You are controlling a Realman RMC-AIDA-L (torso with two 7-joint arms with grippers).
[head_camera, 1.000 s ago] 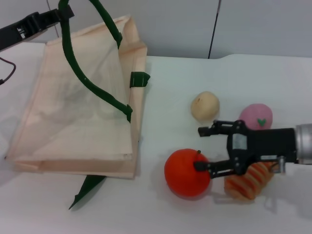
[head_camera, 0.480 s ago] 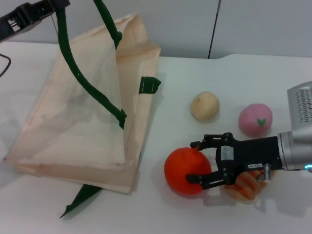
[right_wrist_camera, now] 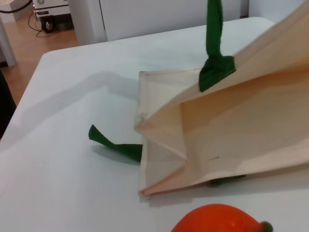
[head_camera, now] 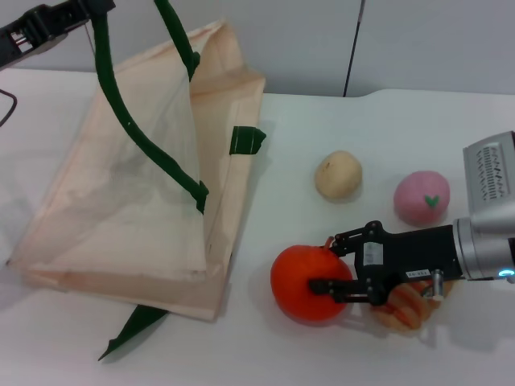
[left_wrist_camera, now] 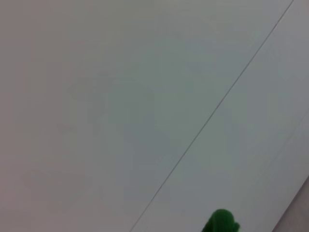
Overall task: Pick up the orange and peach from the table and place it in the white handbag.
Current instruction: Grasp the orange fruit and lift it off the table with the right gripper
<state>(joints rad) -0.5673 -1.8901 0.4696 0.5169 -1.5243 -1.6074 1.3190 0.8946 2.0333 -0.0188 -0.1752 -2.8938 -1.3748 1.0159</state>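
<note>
At the far left corner of the table the left gripper holds one dark green handle lifted, its fingers pressed together on the strap, so the white handbag on the left half of the table stands propped with its mouth gaping toward the right. The second handle trails out flat from under the bag toward the near edge. Just right of the bag, near the front edge, sits the orange, with the right gripper reaching in from the right edge, fingers spread around its right side but seemingly not yet squeezed tight.

The step in hand looks like the grasp of the orange: next the fingers must close on it, lift, and carry it left into the open mouth. The peach waits untouched toward the right edge, a pale beige ball just left of it. An orange-and-tan ridged roll lies under the right gripper's body, touching or nearly touching it, and may get nudged during the lift. The bag's raised side edge is the only barrier on the way.
</note>
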